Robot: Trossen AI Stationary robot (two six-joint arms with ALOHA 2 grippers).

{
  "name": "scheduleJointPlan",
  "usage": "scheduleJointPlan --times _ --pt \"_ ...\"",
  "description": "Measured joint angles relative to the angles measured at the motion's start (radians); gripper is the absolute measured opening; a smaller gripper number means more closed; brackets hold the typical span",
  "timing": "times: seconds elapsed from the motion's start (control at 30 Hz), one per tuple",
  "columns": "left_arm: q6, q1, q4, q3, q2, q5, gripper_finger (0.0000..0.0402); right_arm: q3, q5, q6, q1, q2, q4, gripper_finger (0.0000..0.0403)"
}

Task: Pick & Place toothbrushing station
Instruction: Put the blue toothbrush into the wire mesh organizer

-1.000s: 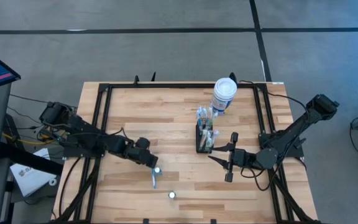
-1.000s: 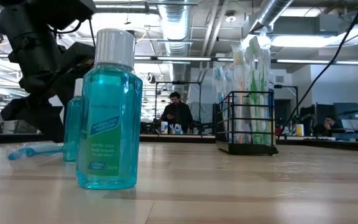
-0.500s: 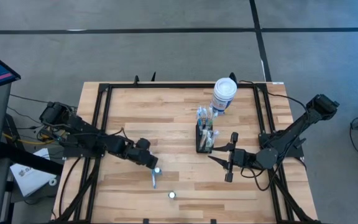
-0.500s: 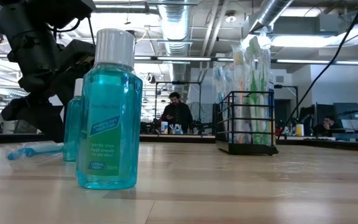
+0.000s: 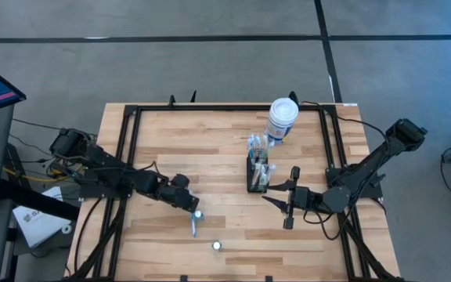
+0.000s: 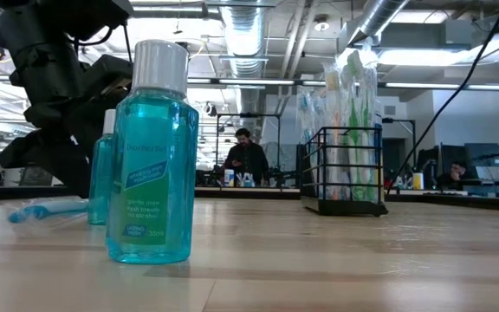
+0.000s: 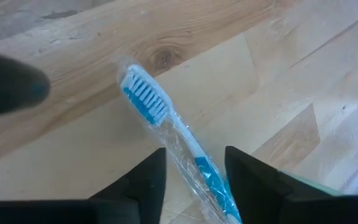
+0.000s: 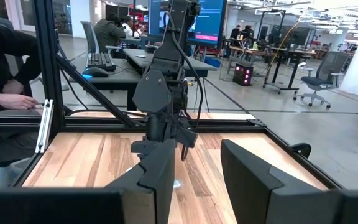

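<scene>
Overhead, a light wooden table (image 5: 225,149) edged by a black metal frame fills the centre of the frame. The dark left arm (image 5: 108,174) reaches in from the left edge, and the dark right arm (image 5: 366,168) from the right edge. A white cylindrical canister with a blue label (image 5: 281,119) stands at upper centre right. Just below it stands the toothbrushing station (image 5: 257,174), a small black wire caddy packed with upright wrapped toothbrushes; in the table-level view it appears right of centre (image 6: 343,169), upright and apart from both grippers. The right gripper (image 5: 279,202) hangs just right of the caddy, fingers parted and empty. The left gripper (image 5: 194,216) sits at lower centre left, its fingers (image 7: 151,180) standing either side of a blue-and-white toothbrush in clear wrap (image 7: 166,127) lying flat on the wood; whether they touch it cannot be told. A large teal mouthwash bottle with a clear cap (image 6: 152,152) dominates the left of the table-level view, with a smaller teal bottle (image 6: 102,178) behind it.
</scene>
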Motion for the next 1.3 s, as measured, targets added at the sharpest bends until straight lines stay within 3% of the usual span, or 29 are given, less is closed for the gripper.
scheduleJointPlan --times 0.43,0.63,1.3 --pt "0.004 0.000 0.001 -0.001 0.069 -0.003 0.0009 0.000 0.000 0.000 0.000 0.000 -0.001 0.0120" --pt "0.010 0.002 0.004 0.000 0.067 -0.006 0.0001 0.000 0.000 0.000 0.000 0.000 -0.011 0.0120" --pt "0.098 0.002 -0.063 -0.002 -0.127 -0.106 0.0000 0.000 0.000 0.001 0.000 0.000 -0.016 0.0120"
